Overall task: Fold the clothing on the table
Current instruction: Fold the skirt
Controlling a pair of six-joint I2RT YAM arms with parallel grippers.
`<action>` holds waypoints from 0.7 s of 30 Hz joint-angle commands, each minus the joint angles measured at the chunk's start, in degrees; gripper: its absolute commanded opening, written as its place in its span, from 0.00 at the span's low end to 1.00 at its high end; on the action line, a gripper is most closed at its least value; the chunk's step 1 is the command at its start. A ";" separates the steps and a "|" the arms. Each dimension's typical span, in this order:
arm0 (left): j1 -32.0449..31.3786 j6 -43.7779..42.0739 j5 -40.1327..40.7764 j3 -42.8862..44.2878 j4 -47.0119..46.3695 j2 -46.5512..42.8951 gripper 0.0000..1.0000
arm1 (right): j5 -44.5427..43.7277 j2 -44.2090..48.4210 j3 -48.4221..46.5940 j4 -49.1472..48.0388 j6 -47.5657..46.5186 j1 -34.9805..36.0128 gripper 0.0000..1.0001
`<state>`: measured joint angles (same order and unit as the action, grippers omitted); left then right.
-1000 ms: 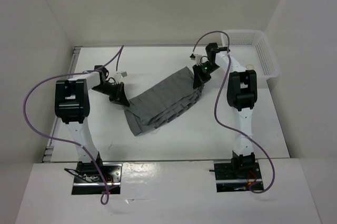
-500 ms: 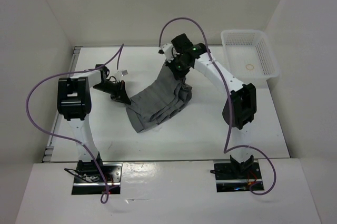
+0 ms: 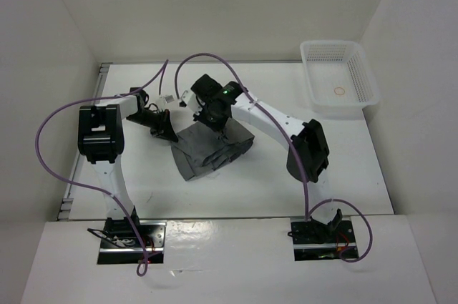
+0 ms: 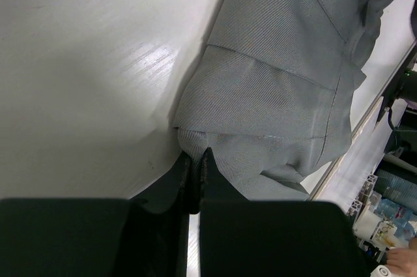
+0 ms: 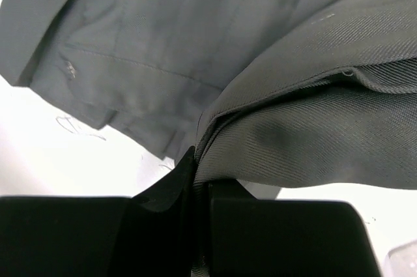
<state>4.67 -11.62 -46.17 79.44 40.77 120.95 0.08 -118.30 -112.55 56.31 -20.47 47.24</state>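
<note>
The grey clothing (image 3: 211, 148) lies bunched in the middle of the white table (image 3: 243, 186), folded over onto itself. My left gripper (image 3: 169, 137) is shut on the cloth's left corner, low by the tabletop; in the left wrist view the jaws pinch a fold of grey clothing (image 4: 273, 94) at the left gripper (image 4: 195, 156). My right gripper (image 3: 215, 114) is shut on the far edge of the cloth and holds it above the pile. The right wrist view shows the lifted grey clothing (image 5: 313, 127) clamped in the right gripper (image 5: 201, 160), with the lower layer beneath.
A white mesh basket (image 3: 361, 79) stands at the back right of the table with a small ring inside. White walls enclose the table on three sides. Purple cables loop over both arms. A metal rail (image 3: 100, 79) runs along the left edge.
My right arm has swung left across the table, carrying the cloth's far edge over the rest, so the spread garment is now doubled into a shorter pile. The left gripper has stayed put.
</note>
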 commanded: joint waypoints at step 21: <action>-0.36 -0.25 -0.15 -1.13 -0.08 -1.41 0.00 | 2.74 -10.46 -13.66 7.14 -0.54 8.57 0.00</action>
<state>4.67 -11.55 -46.41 79.13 40.75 120.90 0.54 -128.14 -123.44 62.06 -20.64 54.52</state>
